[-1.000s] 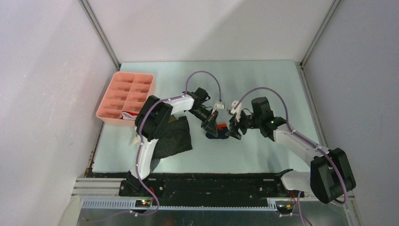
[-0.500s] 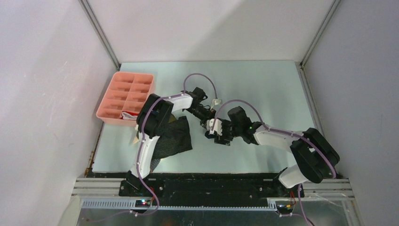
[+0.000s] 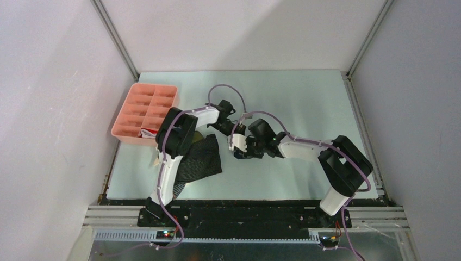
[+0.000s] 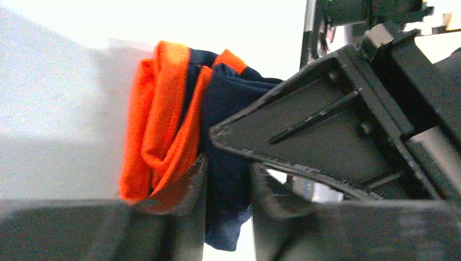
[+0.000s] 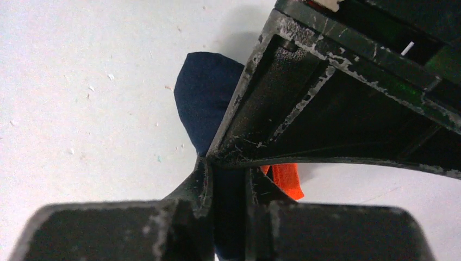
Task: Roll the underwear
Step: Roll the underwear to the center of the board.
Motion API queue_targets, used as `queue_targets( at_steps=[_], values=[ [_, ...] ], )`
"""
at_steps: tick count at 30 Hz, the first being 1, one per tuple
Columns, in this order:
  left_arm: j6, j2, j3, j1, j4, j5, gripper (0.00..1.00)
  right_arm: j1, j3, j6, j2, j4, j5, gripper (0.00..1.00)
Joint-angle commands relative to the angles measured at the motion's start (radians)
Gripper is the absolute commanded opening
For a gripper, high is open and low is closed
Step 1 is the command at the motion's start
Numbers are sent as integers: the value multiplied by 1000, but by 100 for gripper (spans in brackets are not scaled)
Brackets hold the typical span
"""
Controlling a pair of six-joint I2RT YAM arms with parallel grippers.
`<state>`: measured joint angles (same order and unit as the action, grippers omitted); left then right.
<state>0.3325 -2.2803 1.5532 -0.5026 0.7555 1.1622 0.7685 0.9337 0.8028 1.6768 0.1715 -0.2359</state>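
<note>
Top external view showed us a pink tray (image 3: 156, 85) at the far left of the counter (image 3: 304, 98). One red and white underwear (image 3: 148, 132) sat in a near compartment of it, so we thought that one was done. We could not see anything in the other compartments. A grey striped underwear (image 3: 204, 160) lay spread out on the counter, partly under the left arm, and it was not rolled yet. Both arms met near the middle of the counter, just right of the grey one. Left wrist view showed us what they had there: a navy and orange underwear (image 4: 163, 125), bunched into a thick fold, with the orange band wrapped on the outside. We thought this roll was part way done and needed tidying before it could go in the tray. So we judged the job was less than half done. The left end effector (image 4: 227, 166) had its jaws a little apart with navy cloth between them, but we could not tell if it was squeezing or letting go. The right end effector (image 5: 227, 168) had its jaws nearly together and pinched the navy cloth, low over the counter. The two end effectors were right up against each other on the same cloth.
</note>
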Motion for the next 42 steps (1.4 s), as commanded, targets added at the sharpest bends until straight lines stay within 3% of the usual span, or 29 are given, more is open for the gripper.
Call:
queue_targets(
  at_steps=[1, 2, 3, 5, 7, 10, 20, 23, 26, 31, 34, 38, 42],
  values=[
    [-312, 135, -148, 42, -231, -215, 47, -5, 55, -9, 76, 81, 65, 0],
    [-393, 176, -232, 56, -422, -242, 56, -7, 62, -42, 72, 94, 56, 0],
    [-537, 267, -277, 85, -510, -322, 58, -14, 75, -61, 65, 126, 33, 0],
    [-685, 389, -384, 126, -780, -443, 63, -23, 81, -115, 44, 162, -3, 0],
    [-758, 491, -455, 151, -858, -561, 64, -29, 83, -154, 24, 187, -37, 0],
    [-812, 576, -466, 164, -839, -684, 65, -24, 94, -193, 16, 192, -67, 0],
    [-797, 655, -378, 188, -616, -746, 67, -23, 118, -458, 142, 49, -156, 0],
    [-695, 737, -420, 188, -608, -791, 67, -94, 60, -633, 145, -5, -274, 0],
    [-534, 837, -561, 159, -751, -794, 67, -173, -1, -766, 151, -61, -364, 0],
    [-25, 965, -732, 16, -854, -635, 68, -295, -41, -844, 204, -111, -533, 0],
    [186, 961, -781, -63, -815, -534, 67, -367, -9, -905, 302, -79, -614, 0],
    [444, 888, -795, -183, -820, -562, 66, -388, 93, -954, 429, 25, -655, 0],
    [560, 806, -802, -234, -910, -585, 67, -396, 175, -976, 547, 130, -669, 0]
  ],
)
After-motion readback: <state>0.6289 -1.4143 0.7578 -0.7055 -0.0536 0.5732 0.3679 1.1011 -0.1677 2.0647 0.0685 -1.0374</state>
